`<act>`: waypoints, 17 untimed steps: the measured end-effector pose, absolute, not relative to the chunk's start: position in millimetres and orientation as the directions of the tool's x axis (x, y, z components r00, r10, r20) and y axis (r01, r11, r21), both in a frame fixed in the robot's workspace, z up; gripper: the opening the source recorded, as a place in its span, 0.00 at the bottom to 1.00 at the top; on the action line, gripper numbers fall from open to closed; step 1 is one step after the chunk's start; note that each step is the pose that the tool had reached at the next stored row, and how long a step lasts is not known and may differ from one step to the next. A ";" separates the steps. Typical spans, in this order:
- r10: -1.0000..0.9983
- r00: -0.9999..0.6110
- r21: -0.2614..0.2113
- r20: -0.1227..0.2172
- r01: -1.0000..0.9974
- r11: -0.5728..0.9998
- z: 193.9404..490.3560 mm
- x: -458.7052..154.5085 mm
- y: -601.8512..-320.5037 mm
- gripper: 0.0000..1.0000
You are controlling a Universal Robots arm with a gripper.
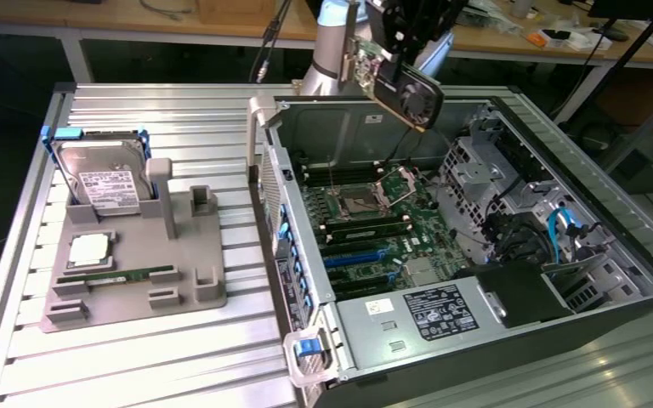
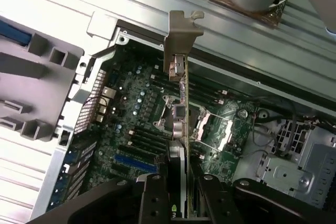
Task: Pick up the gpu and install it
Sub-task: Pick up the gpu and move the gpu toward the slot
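A silver bench (image 1: 133, 365) of ribbed metal slats fills the scene. Two things rest on it. Toward the exterior view's left sits a flat grey holder (image 1: 204, 297) with raised slots. Just beside it, toward the exterior view's right, an open case (image 1: 360, 127) lies on its side, its inside facing up.

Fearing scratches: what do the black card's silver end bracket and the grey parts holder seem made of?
On the gpu, the end bracket looks like sheet metal: silvery sheen, bent tab. The grey parts holder looks like matte plastic: even colour, no glare.
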State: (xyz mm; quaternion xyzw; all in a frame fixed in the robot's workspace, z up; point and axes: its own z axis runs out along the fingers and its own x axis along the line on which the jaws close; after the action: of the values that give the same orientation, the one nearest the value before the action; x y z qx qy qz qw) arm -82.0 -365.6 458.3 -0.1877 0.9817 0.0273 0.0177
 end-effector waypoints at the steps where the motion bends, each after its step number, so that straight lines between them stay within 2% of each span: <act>1: -0.384 -0.922 0.047 -0.045 -0.386 0.921 458.2 -82.0 -365.6 0.27; 17: -0.635 -0.771 0.047 -0.045 -0.636 0.770 455.7 -82.1 -365.7 0.27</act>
State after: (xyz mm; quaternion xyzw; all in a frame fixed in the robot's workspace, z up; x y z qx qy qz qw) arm -82.1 -365.7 455.7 -0.3378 0.9407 0.0298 0.0132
